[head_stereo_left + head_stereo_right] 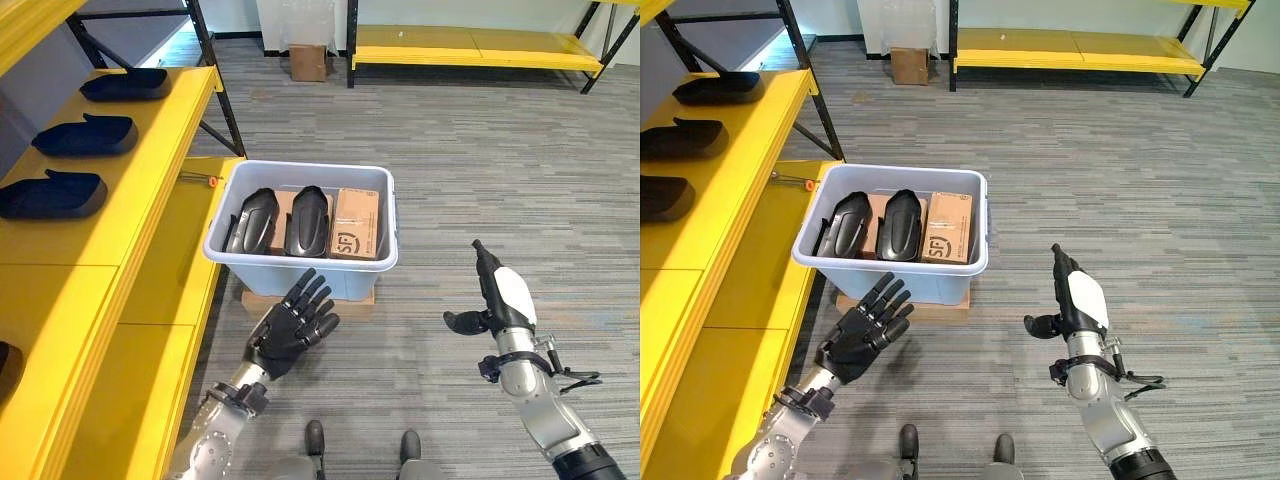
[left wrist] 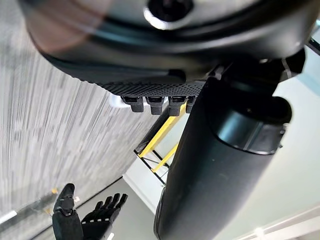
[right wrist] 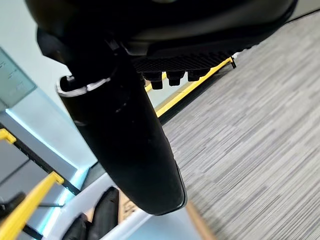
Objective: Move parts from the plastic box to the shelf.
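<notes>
2 black parts (image 1: pixel 277 221) and a cardboard carton (image 1: pixel 356 224) are stored upright in the plastic box (image 1: pixel 300 269), beside the shelf (image 1: pixel 130 200) already stocked with at least 4; left hand (image 1: pixel 293 325) and right hand (image 1: pixel 497 292) are held empty, fingers straight, presumably readied for picking.

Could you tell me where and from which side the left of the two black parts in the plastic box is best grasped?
Probably from above, by its upper end: the left black part leans on end in the plastic box, its top near the rim. The second black part sits close beside it, so fingers likely fit front-to-back. The left robot hand, open, is nearest.
</notes>
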Robot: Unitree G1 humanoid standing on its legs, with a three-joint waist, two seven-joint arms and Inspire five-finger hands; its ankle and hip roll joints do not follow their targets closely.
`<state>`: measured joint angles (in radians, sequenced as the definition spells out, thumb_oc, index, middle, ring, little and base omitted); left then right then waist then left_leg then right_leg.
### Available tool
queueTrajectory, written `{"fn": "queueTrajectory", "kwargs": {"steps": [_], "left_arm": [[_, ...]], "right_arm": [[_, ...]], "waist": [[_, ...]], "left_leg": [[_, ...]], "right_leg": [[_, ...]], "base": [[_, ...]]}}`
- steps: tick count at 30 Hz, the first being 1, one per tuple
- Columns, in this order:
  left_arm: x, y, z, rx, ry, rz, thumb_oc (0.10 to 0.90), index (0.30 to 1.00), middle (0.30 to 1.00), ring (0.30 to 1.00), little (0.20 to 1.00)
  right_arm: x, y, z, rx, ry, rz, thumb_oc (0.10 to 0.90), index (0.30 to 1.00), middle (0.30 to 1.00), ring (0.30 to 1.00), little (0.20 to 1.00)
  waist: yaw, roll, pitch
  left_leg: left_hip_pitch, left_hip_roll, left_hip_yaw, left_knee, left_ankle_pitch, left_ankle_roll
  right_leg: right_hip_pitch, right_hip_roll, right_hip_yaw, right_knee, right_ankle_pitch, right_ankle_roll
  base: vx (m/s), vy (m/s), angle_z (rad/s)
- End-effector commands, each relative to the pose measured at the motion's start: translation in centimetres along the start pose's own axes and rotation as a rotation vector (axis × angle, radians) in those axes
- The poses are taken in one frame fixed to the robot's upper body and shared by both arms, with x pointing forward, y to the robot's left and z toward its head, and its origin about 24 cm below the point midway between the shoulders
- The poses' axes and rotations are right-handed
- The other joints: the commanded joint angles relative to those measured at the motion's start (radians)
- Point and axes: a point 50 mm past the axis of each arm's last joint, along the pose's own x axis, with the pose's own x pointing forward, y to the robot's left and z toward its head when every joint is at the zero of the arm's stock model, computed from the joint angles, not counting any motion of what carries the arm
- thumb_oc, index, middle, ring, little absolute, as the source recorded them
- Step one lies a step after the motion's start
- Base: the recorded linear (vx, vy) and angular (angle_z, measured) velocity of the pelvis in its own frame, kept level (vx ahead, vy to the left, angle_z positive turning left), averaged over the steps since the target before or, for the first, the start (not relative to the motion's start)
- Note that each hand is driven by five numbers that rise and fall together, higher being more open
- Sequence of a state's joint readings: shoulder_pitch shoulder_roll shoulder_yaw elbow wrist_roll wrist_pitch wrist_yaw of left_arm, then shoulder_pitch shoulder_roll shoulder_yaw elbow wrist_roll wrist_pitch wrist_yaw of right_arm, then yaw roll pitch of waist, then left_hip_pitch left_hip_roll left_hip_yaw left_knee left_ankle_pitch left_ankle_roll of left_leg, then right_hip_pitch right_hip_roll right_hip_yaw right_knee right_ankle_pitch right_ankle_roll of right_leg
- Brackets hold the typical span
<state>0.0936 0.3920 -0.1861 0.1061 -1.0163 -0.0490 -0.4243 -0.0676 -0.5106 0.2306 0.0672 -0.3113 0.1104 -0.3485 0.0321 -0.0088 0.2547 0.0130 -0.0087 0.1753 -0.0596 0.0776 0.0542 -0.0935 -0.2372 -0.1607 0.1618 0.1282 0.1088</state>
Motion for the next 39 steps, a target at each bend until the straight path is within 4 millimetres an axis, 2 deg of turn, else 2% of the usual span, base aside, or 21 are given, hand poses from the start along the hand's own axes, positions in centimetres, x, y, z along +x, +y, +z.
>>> {"fn": "queueTrajectory", "kwargs": {"steps": [1, 4, 5, 6, 7, 10, 14, 16, 18, 21, 24, 27, 29, 30, 31, 33, 34, 35, 36, 38, 39], "left_arm": [[1.6, -2.8, 3.2, 0.035, -0.199, -0.155, 0.9, 1.0, 1.0, 1.0, 1.0], [1.6, -2.9, 3.0, 0.033, -0.19, -0.171, 0.9, 1.0, 1.0, 1.0, 1.0], [1.7, -2.9, 2.9, 0.039, -0.188, -0.176, 0.9, 1.0, 1.0, 1.0, 1.0], [1.9, -3.0, 3.0, 0.04, -0.193, -0.184, 0.9, 1.0, 1.0, 1.0, 1.0], [2.0, -3.1, 3.2, 0.044, -0.197, -0.192, 0.9, 1.0, 1.0, 1.0, 1.0], [2.0, -3.4, 2.6, 0.038, -0.193, -0.189, 0.9, 1.0, 1.0, 1.0, 1.0], [2.1, -3.6, 2.3, 0.02, -0.182, -0.185, 0.9, 1.0, 1.0, 1.0, 1.0], [2.2, -3.8, 2.1, 0.012, -0.166, -0.2, 0.9, 1.0, 1.0, 1.0, 1.0], [2.4, -3.9, 2.3, 0.019, -0.164, -0.207, 0.9, 1.0, 1.0, 1.0, 1.0], [3.5, -4.7, 2.7, 0.034, -0.157, -0.267, 0.9, 1.0, 1.0, 1.0, 1.0], [3.9, -5.1, 2.8, 0.041, -0.164, -0.288, 0.9, 1.0, 1.0, 1.0, 1.0], [5.1, -5.6, 3.4, 0.029, -0.212, -0.275, 0.9, 1.0, 1.0, 1.0, 1.0], [5.6, -5.8, 3.5, 0.006, -0.226, -0.275, 0.9, 1.0, 1.0, 1.0, 1.0], [6.1, -6.2, 3.4, -0.014, -0.221, -0.287, 0.9, 1.0, 1.0, 1.0, 1.0], [6.3, -6.2, 3.1, -0.006, -0.217, -0.267, 0.9, 1.0, 1.0, 1.0, 1.0], [6.1, -5.9, 3.0, -0.011, -0.225, -0.248, 0.9, 1.0, 1.0, 1.0, 1.0], [5.8, -5.6, 3.0, -0.011, -0.231, -0.238, 0.9, 1.0, 1.0, 1.0, 1.0], [5.2, -5.1, 2.7, -0.015, -0.237, -0.213, 0.9, 1.0, 1.0, 1.0, 1.0], [5.1, -5.0, 2.7, -0.016, -0.237, -0.209, 0.9, 1.0, 1.0, 1.0, 1.0], [4.2, -4.0, 2.3, -0.021, -0.24, -0.174, 0.9, 1.0, 1.0, 1.0, 1.0], [3.5, -3.2, 1.8, -0.017, -0.24, -0.159, 0.9, 1.0, 1.0, 1.0, 1.0]], "right_arm": [[2.6, -3.6, 4.9, -0.046, -0.268, -0.167, 0.9, 1.0, 1.0, 1.0, 1.0], [2.4, -3.5, 4.4, -0.051, -0.253, -0.171, 0.9, 1.0, 1.0, 1.0, 1.0], [2.4, -3.4, 4.2, -0.053, -0.248, -0.17, 0.9, 1.0, 1.0, 1.0, 1.0], [2.7, -3.3, 4.1, -0.056, -0.247, -0.171, 0.9, 1.0, 1.0, 1.0, 1.0], [2.8, -3.0, 4.2, -0.053, -0.25, -0.167, 0.9, 1.0, 1.0, 1.0, 1.0], [2.6, -2.8, 4.1, -0.044, -0.249, -0.155, 0.9, 1.0, 1.0, 1.0, 1.0], [2.5, -2.9, 5.0, -0.066, -0.29, -0.107, 0.9, 1.0, 1.0, 1.0, 1.0], [2.7, -3.5, 6.1, -0.109, -0.365, -0.066, 0.9, 1.0, 1.0, 1.0, 1.0], [2.8, -3.8, 6.7, -0.12, -0.409, -0.062, 0.9, 1.0, 1.0, 1.0, 1.0], [3.3, -5.1, 9.2, -0.15, -0.529, -0.069, 0.9, 1.0, 1.0, 1.0, 1.0], [3.5, -5.7, 10.3, -0.16, -0.577, -0.072, 0.9, 1.0, 1.0, 1.0, 1.0], [4.0, -6.3, 12.5, -0.173, -0.661, -0.061, 0.9, 1.0, 1.0, 1.0, 1.0], [4.1, -6.3, 12.9, -0.16, -0.667, -0.058, 0.9, 1.0, 1.0, 1.0, 1.0], [4.1, -6.1, 13.2, -0.151, -0.675, -0.05, 0.9, 1.0, 1.0, 1.0, 1.0], [4.1, -5.5, 13.8, -0.141, -0.697, -0.025, 0.9, 1.0, 1.0, 1.0, 1.0], [4.0, -4.8, 14.5, -0.142, -0.727, -0.005, 0.9, 1.0, 1.0, 1.0, 1.0], [3.8, -4.5, 14.8, -0.133, -0.736, 0.011, 0.9, 1.0, 1.0, 1.0, 1.0], [3.3, -4.0, 14.9, -0.131, -0.748, 0.032, 0.9, 1.0, 1.0, 1.0, 1.0], [3.3, -4.0, 14.9, -0.13, -0.748, 0.035, 0.9, 1.0, 1.0, 1.0, 1.0], [2.8, -3.7, 14.8, -0.121, -0.748, 0.051, 0.9, 1.0, 1.0, 1.0, 1.0], [2.9, -3.6, 14.5, -0.112, -0.737, 0.061, 0.9, 1.0, 1.0, 1.0, 1.0]], "waist": [[-0.001, -0.005, -0.041], [-0.025, -0.013, -0.036], [-0.033, -0.021, -0.034], [-0.036, -0.031, -0.027], [-0.04, -0.033, -0.019], [-0.053, -0.037, -0.028], [-0.062, -0.033, -0.044], [-0.07, -0.017, -0.039], [-0.074, -0.013, -0.031], [-0.089, 0.0, -0.002], [-0.1, 0.009, 0.006], [-0.122, 0.029, 0.018], [-0.131, 0.035, 0.025], [-0.129, 0.036, 0.039], [-0.115, 0.037, 0.054], [-0.102, 0.043, 0.066], [-0.096, 0.049, 0.068], [-0.087, 0.055, 0.067], [-0.086, 0.055, 0.068], [-0.076, 0.049, 0.068], [-0.064, 0.036, 0.066]], "left_leg": [[0.006, 0.066, -0.058, 0.057, -0.112, -0.029], [0.016, 0.05, -0.068, 0.045, -0.12, -0.028], [0.024, 0.039, -0.068, 0.037, -0.13, -0.026], [0.041, 0.027, -0.069, 0.034, -0.155, -0.022], [0.059, 0.027, -0.075, 0.038, -0.179, -0.016], [0.077, 0.029, -0.091, 0.025, -0.184, -0.014], [0.093, 0.054, -0.069, 0.014, -0.171, -0.036], [0.089, 0.088, -0.059, 0.021, -0.154, -0.062], [0.083, 0.101, -0.056, 0.026, -0.149, -0.069], [0.059, 0.133, -0.061, 0.041, -0.131, -0.087], [0.055, 0.143, -0.059, 0.044, -0.128, -0.096], [0.038, 0.144, -0.046, 0.094, -0.13, -0.107], [-0.013, 0.147, -0.034, 0.238, -0.087, -0.119], [-0.086, 0.132, -0.06, 0.388, -0.056, -0.126], [-0.15, 0.094, -0.12, 0.431, -0.062, -0.111], [-0.153, 0.09, -0.131, 0.359, -0.059, -0.105], [-0.144, 0.109, -0.132, 0.274, -0.031, -0.116], [-0.131, 0.149, -0.138, 0.144, 0.028, -0.141], [-0.126, 0.154, -0.139, 0.13, 0.038, -0.144], [-0.135, 0.203, -0.171, 0.059, 0.114, -0.171], [-0.167, 0.241, -0.187, 0.036, 0.14, -0.184]], "right_leg": [[0.001, 0.044, -0.006, 0.103, -0.109, 0.01], [-0.012, 0.074, 0.031, -0.006, -0.077, 0.017], [-0.033, 0.069, 0.043, -0.065, -0.035, 0.028], [-0.058, 0.06, 0.052, -0.144, 0.04, 0.049], [-0.094, 0.055, 0.069, -0.16, 0.073, 0.058], [-0.061, 0.077, 0.109, -0.199, 0.072, 0.066], [-0.026, 0.09, 0.085, -0.189, 0.022, 0.047], [-0.011, 0.098, 0.062, -0.154, -0.034, 0.017], [-0.015, 0.1, 0.056, -0.133, -0.051, 0.007], [-0.035, 0.108, 0.054, -0.082, -0.087, -0.014], [-0.046, 0.112, 0.06, -0.065, -0.101, -0.023], [-0.072, 0.115, 0.073, -0.028, -0.128, -0.05], [-0.076, 0.112, 0.071, -0.019, -0.137, -0.07], [-0.062, 0.108, 0.072, -0.026, -0.139, -0.086], [-0.051, 0.111, 0.095, -0.027, -0.139, -0.086], [-0.05, 0.12, 0.111, -0.017, -0.148, -0.077], [-0.045, 0.127, 0.115, -0.017, -0.154, -0.071], [-0.025, 0.133, 0.12, -0.023, -0.165, -0.064], [-0.02, 0.134, 0.121, -0.024, -0.167, -0.064], [0.019, 0.136, 0.132, -0.039, -0.179, -0.066], [0.054, 0.125, 0.14, -0.048, -0.192, -0.067]], "base": [[0.12, -0.032, -0.75], [0.13, -0.08, -0.13], [0.14, -0.131, 0.08], [0.21, -0.237, 0.03], [0.27, -0.294, 0.1], [0.22, -0.257, 0.27], [0.21, -0.2, 0.48], [0.26, -0.249, 0.01], [0.14, -0.195, -0.2], [0.08, -0.222, -0.12], [0.07, -0.146, 0.13], [0.07, -0.16, 0.13], [0.06, -0.156, 0.11], [0.14, -0.128, 0.35], [0.16, -0.046, 0.39], [0.15, 0.146, -0.08], [0.24, 0.292, -0.59], [0.21, 0.246, -0.63], [0.21, 0.27, -0.52], [0.24, 0.325, -0.29], [0.27, 0.361, -0.15]]}}
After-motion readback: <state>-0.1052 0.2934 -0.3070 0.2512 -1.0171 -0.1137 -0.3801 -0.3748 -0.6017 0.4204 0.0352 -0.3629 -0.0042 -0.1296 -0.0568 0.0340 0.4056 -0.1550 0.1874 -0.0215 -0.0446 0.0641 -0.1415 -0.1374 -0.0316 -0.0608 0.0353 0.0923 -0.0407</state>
